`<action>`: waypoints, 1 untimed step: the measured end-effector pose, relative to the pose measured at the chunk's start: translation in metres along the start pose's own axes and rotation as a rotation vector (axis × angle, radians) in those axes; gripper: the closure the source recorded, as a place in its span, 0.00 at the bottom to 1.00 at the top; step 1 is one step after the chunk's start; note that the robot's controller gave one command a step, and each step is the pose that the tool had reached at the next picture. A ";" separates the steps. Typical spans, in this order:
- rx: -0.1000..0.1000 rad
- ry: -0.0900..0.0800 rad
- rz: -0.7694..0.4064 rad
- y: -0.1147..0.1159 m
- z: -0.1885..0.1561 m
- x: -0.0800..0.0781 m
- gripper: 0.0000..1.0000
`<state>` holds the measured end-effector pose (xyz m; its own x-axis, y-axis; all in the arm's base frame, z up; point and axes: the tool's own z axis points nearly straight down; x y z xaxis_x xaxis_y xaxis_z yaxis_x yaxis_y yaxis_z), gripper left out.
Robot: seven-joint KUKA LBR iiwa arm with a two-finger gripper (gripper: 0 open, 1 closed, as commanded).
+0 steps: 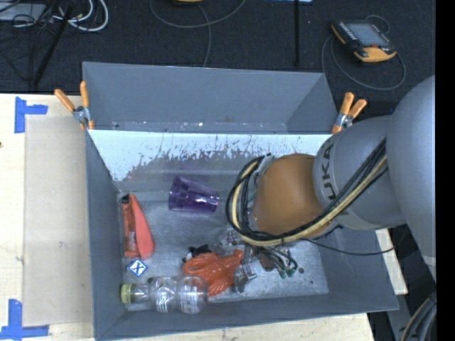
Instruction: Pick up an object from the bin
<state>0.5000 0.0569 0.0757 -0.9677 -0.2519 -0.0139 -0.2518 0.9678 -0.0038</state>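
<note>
Claw [239, 264], grip impossible to tell, hangs beside a crumpled orange lump [210, 270] near a clear bottle [168, 295].

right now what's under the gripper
A crumpled orange thing lies partly under the gripper near the bin's front wall, next to a clear bottle. The wrist covers the floor behind it; that part is hidden.

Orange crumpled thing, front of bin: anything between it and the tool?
Nothing visible. The tool sits right at the right edge of the orange crumpled thing. A clear bottle lies close at its front left; the purple cup lies apart, farther back.
</note>
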 end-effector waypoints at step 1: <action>0.000 0.000 0.000 0.000 0.000 0.000 1.00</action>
<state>0.5000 0.0569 0.0757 -0.9675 -0.2523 -0.0139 -0.2523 0.9676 -0.0039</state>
